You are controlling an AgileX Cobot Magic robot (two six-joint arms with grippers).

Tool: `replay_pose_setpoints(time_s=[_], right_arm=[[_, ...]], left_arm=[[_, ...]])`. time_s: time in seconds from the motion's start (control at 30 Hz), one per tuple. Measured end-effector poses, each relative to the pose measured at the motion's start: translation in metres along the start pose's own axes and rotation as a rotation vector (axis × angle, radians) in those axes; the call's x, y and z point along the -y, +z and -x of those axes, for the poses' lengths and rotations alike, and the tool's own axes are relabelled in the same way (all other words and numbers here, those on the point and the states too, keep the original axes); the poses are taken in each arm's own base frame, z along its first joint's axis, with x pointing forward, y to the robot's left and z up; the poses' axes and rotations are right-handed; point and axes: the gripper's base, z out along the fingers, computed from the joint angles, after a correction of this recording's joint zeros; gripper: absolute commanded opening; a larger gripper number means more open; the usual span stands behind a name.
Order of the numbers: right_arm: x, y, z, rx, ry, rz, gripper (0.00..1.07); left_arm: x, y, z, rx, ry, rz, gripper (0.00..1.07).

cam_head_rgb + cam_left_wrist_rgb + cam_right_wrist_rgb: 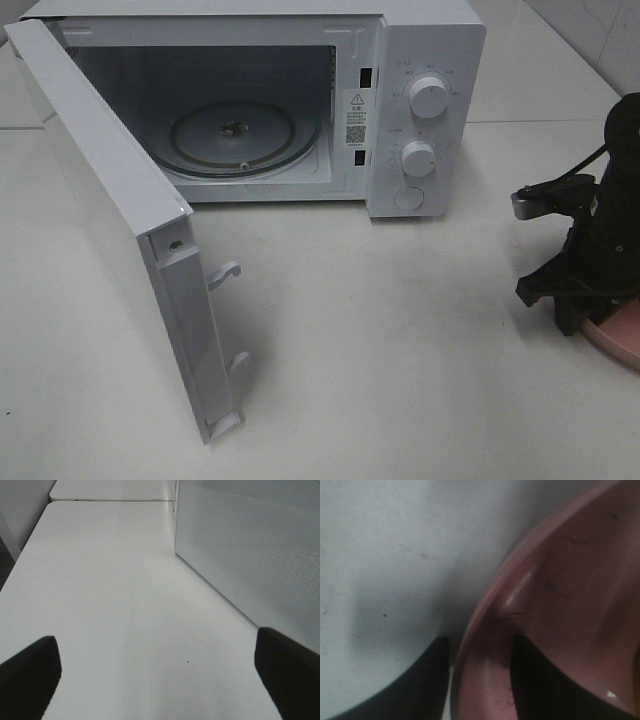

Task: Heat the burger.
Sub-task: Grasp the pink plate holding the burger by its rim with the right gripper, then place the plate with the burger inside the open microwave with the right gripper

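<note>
The burger does not show in any view. At the right edge of the exterior view my right arm (598, 235) hangs over a pink plate (622, 342). In the right wrist view my right gripper (480, 642) straddles the rim of the pink plate (560, 580), with one dark finger (427, 680) outside it and the other inside, both close against the rim. My left gripper (157, 680) is open over bare white table, beside the microwave's door panel (250, 545), and holds nothing. It is outside the exterior view.
The white microwave (425, 55) stands at the back with its door (110, 200) swung wide open to the left. Its glass turntable (232, 135) is bare. Two knobs and a button are on its right panel. White table (400, 350) lies in front.
</note>
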Motion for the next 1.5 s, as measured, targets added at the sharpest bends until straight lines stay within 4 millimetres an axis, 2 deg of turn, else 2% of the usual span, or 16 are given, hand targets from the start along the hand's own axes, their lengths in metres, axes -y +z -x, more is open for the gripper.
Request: replay_pose_setpoints(time_s=[0.03,0.07,0.13,0.63,1.1,1.5], right_arm=[[0.0,0.0,0.0,-0.001,0.004,-0.001,0.11],[0.0,0.0,0.0,-0.001,0.004,-0.001,0.11],[0.0,0.0,0.0,-0.004,0.022,-0.003,0.0],[-0.001,-0.001,0.0,-0.002,0.036,-0.02,0.0],[-0.007,-0.01,0.0,-0.005,0.054,-0.19,0.0],[-0.023,-0.016,-0.001,-0.027,0.029,-0.314,0.0]], left_arm=[[0.0,0.0,0.0,0.0,0.0,0.0,1.05],[0.0,0.0,0.0,0.0,0.0,0.0,1.05],[0.0,0.0,0.0,0.0,0.0,0.0,1.05],[0.0,0.0,0.0,0.0,0.0,0.0,1.05],[0.0,0.0,0.0,0.0,0.0,0.0,1.05],[0.0,0.0,0.0,0.0,0.0,0.0,1.05]])
